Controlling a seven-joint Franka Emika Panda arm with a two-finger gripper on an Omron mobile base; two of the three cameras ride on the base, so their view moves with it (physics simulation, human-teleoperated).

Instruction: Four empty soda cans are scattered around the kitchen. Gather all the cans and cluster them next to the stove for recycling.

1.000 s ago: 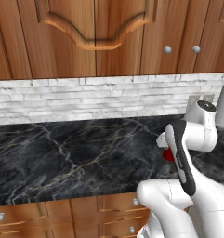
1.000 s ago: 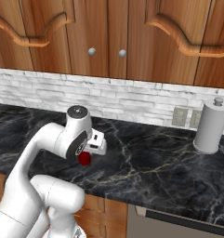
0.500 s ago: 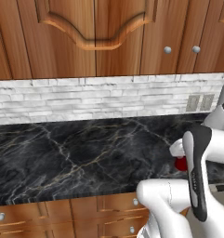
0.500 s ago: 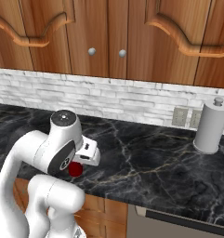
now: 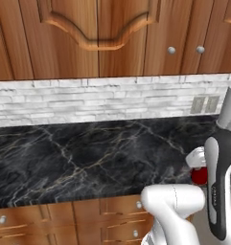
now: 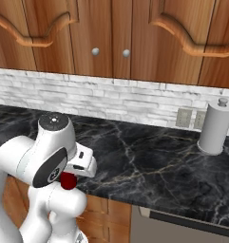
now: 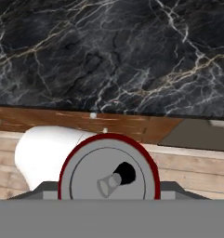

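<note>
Pinched between the jaws of the end effector [image 7: 108,197]: one red soda can [image 7: 108,168], silvery top and pull tab facing the hand camera, dark finger parts flanking it on both sides. Held clear of the black veined marble worktop [image 7: 132,56], off its front edge, above brown drawer fronts and a strip of wood plank floor [image 7: 197,179]. Seen from the left base camera as a red patch [image 5: 199,176] tucked behind the white arm, level with the worktop's front edge [image 5: 88,162]. Seen from the right base camera as a red body [image 6: 68,180] under the white wrist block, again at the front edge of the marble [image 6: 149,166]. Farther back, at the white-grey brick wall: a grey paper-towel holder [image 6: 214,127] beside a wall outlet [image 6: 184,117]. Above, brown wood cabinets [image 6: 111,33] with round knobs.
</note>
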